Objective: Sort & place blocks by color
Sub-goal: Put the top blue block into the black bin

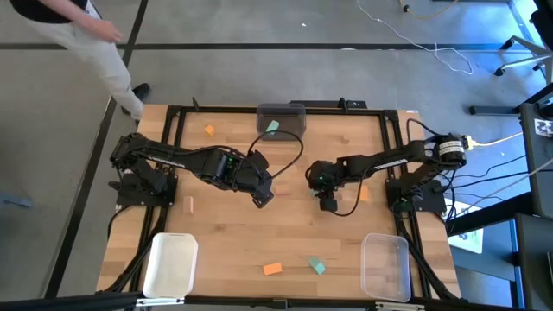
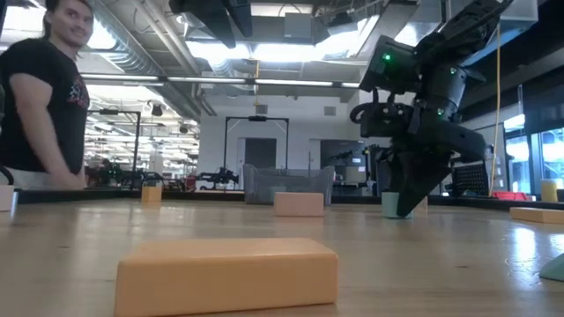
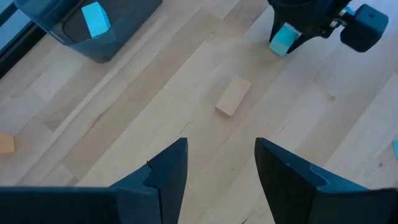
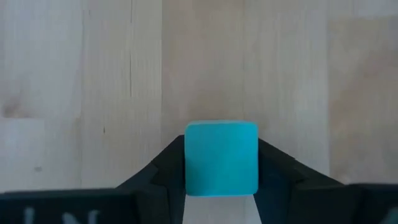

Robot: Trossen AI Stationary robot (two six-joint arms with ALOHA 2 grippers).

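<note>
Between the right gripper's [image 4: 221, 163] closed-in fingers sits a teal block [image 4: 221, 158]; left gripper [image 3: 216, 167] open, empty. One teal block [image 1: 273, 126] binned in grey bin [image 1: 282, 111]; most blocks remain loose.

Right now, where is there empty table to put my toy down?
Bare wood lies between the white bin and the tan block, and between the orange block and the dark bin. The middle is crowded: left gripper, right gripper holding a teal block.
</note>
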